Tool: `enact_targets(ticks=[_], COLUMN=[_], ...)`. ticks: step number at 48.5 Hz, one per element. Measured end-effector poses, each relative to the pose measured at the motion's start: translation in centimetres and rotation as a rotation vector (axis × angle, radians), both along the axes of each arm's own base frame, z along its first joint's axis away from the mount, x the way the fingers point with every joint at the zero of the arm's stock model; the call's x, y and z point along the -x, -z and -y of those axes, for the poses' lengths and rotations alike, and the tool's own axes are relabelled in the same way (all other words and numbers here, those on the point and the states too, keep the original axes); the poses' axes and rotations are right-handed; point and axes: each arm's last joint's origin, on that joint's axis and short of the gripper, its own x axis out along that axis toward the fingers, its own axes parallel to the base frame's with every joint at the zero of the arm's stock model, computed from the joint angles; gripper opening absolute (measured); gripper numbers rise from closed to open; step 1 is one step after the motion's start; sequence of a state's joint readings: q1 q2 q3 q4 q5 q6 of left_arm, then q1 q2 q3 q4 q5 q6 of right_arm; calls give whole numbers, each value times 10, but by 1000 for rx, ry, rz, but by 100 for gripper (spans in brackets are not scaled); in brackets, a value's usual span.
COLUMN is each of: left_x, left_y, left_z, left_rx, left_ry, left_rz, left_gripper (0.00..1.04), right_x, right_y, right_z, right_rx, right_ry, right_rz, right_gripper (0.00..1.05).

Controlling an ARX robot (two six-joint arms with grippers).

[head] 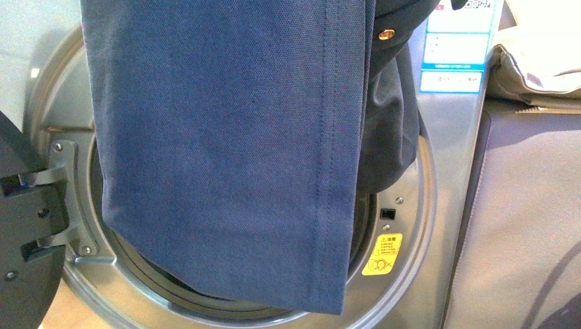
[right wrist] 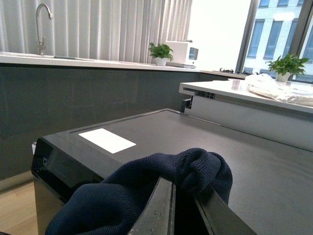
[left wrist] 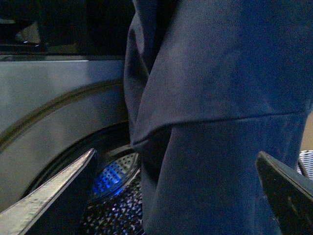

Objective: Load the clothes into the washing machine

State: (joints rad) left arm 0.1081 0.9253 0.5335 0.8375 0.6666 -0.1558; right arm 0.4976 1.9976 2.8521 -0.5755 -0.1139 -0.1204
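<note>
Clothes (head: 219,151) hang limp in front of the washing machine (head: 452,157).
Look soft, light and floppy; right claw (right wrist: 183,205) clamped on the bunched top, the best hold. Left claw (left wrist: 176,152) spread apart around the lower fabric.

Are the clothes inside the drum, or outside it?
Outside. The clothes hang in front of the washing machine opening, hem over its lower rim, while the right gripper holds their bunched top above the machine.

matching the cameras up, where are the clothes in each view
front view: the clothes hang over the washing machine opening, filling the centre.
left wrist view: hanging inside the open left tool, before the drum.
right wrist view: bunched in the shut right tool.
shared landmark: the washing machine.
</note>
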Motion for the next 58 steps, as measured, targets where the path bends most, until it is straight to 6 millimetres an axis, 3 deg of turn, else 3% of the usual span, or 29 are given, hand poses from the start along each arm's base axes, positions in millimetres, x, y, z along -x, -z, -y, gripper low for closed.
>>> enact_targets(ticks=[11, 23, 39, 58], left_x=[-41, -71, -83, -100], left_y=[-19, -34, -33, -39], left_z=[12, 23, 52, 103], left_rx=[-16, -22, -28, -23], left_ry=[117, 323, 569, 567], left_rz=[6, -6, -116, -147], left_gripper=[98, 98, 98, 98], right_x=[0, 0, 0, 0], right_y=[0, 0, 0, 0], right_z=[0, 0, 0, 0], right_rx=[0, 0, 0, 0], right_ry=[0, 0, 0, 0], right_rz=[0, 0, 0, 0], right_gripper=[4, 4, 4, 4])
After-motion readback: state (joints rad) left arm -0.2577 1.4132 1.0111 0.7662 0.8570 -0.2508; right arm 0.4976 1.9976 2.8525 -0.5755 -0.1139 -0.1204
